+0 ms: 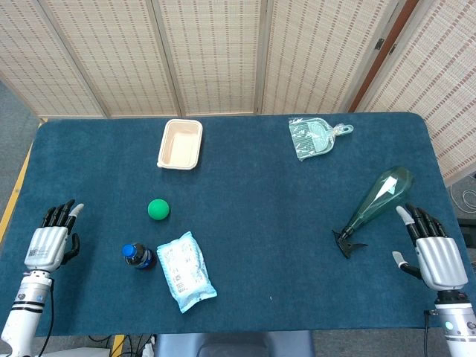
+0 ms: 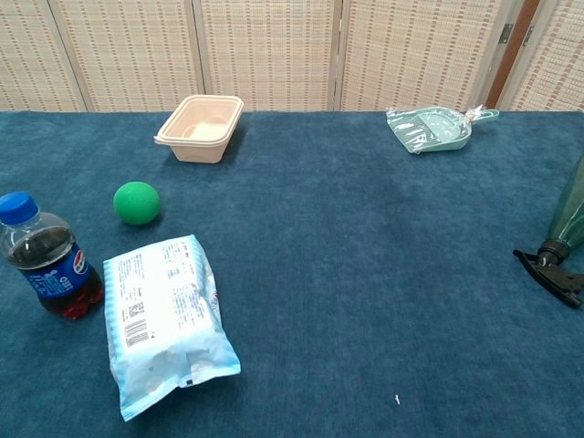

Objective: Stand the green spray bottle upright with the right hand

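The green spray bottle [image 1: 378, 201] lies on its side at the table's right, black trigger head [image 1: 347, 243] toward the front, body angled to the back right. In the chest view only its neck and trigger [image 2: 558, 260] show at the right edge. My right hand [image 1: 431, 249] rests just right of the bottle, fingers apart, holding nothing and not touching it. My left hand [image 1: 53, 236] sits at the front left, open and empty. Neither hand appears in the chest view.
A cola bottle [image 1: 139, 256] stands front left beside a white snack packet [image 1: 186, 270]. A green ball [image 1: 158, 209] lies behind them, a beige tray [image 1: 180, 143] farther back. A pale green dustpan in plastic [image 1: 315, 137] lies at the back right.
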